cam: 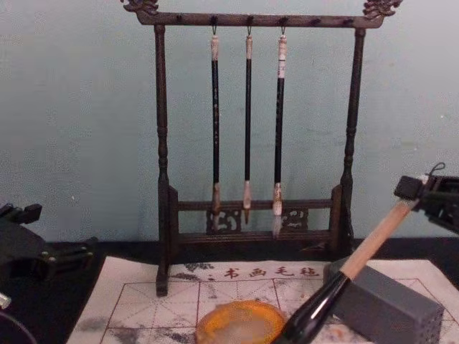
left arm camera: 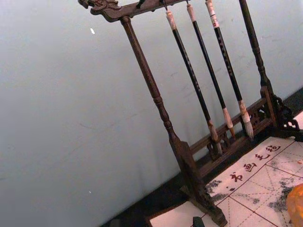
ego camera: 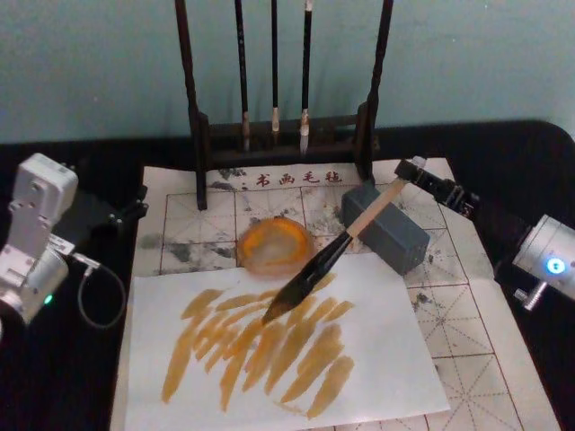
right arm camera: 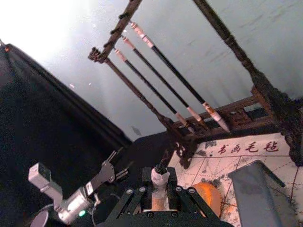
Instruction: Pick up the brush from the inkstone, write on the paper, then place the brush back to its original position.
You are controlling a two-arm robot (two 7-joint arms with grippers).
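The chest camera cuts the brush (ego camera: 334,250) off at the lower edge, so I lose its bristles there. The right wrist camera gives me only its whitish end cap and a short piece of the tan handle, the rest lying hidden under the gripper body. The right gripper (ego camera: 411,171), over the far right of the paper (ego camera: 467,314), is clamped on the top of the tan handle. From there the brush slants down toward the near left, crossing above the grey block (ego camera: 400,238) and passing just beside the right rim of the inkstone (ego camera: 274,244). Its dark tip lies among amber strokes on a plain white sheet (ego camera: 386,359); I cannot tell whether the tip touches. This sheet covers the near left part of the gridded paper. The inkstone, an orange dish with a pale centre, stands on the paper just near of the rack (ego camera: 190,90); I cannot make out what is in it. The rack stands at the paper's far edge, its top cut off in the head view, with three thin brushes (ego camera: 275,63) hanging from it. The left gripper (ego camera: 139,203) hangs at the left, just off the paper above the black table (ego camera: 530,153), its fingers apart and holding nothing.
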